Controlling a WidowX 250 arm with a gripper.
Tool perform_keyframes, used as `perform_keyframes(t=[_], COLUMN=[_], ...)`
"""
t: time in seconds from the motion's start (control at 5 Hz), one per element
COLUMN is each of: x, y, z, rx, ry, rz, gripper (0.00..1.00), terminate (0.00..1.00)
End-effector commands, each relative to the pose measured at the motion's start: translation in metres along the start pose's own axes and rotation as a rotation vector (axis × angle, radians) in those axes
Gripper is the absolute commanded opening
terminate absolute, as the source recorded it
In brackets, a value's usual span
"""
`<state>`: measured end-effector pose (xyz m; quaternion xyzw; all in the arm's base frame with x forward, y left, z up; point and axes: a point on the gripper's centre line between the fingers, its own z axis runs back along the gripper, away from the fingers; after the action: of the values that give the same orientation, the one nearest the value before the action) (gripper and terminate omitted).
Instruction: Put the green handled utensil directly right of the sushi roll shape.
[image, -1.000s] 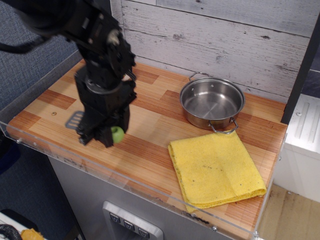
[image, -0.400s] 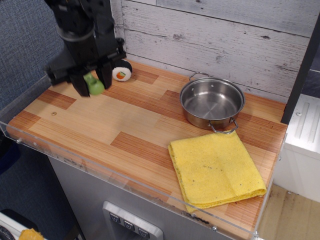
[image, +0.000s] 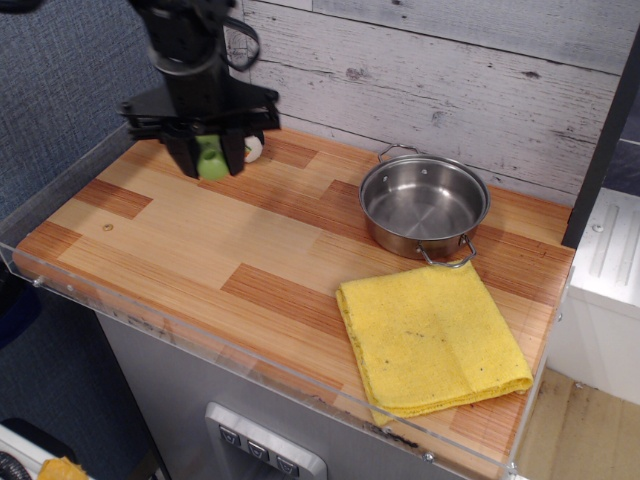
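My gripper (image: 210, 158) is shut on the light-green handle of the green handled utensil (image: 211, 159) and holds it in the air at the back left of the wooden counter. The utensil's grey blade is hidden by the gripper. The sushi roll shape (image: 253, 148) stands just behind and to the right of the gripper. Only part of its white face shows past the fingers.
A steel pot (image: 423, 206) with two handles stands at the back right. A folded yellow cloth (image: 432, 338) lies in front of it. A clear plastic rim (image: 150, 322) runs along the counter's front and left edges. A plank wall is behind.
The gripper lifted the utensil from the front left of the counter and carried it back, so it now covers most of the sushi roll.
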<state>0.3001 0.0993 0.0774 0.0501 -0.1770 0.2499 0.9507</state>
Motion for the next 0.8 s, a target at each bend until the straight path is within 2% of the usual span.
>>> perform_keyframes(t=[0.0, 0.2, 0.6], x=[0.000, 0.001, 0.003], y=[-0.047, -0.059, -0.056], z=[-0.010, -0.022, -0.049], rx=[-0.044, -0.044, -0.065], ry=[-0.153, -0.167, -0.075], rz=[-0.274, -0.349, -0.343], gripper=[0.00, 0.00, 0.00], terminate=[0.00, 0.00, 0.00])
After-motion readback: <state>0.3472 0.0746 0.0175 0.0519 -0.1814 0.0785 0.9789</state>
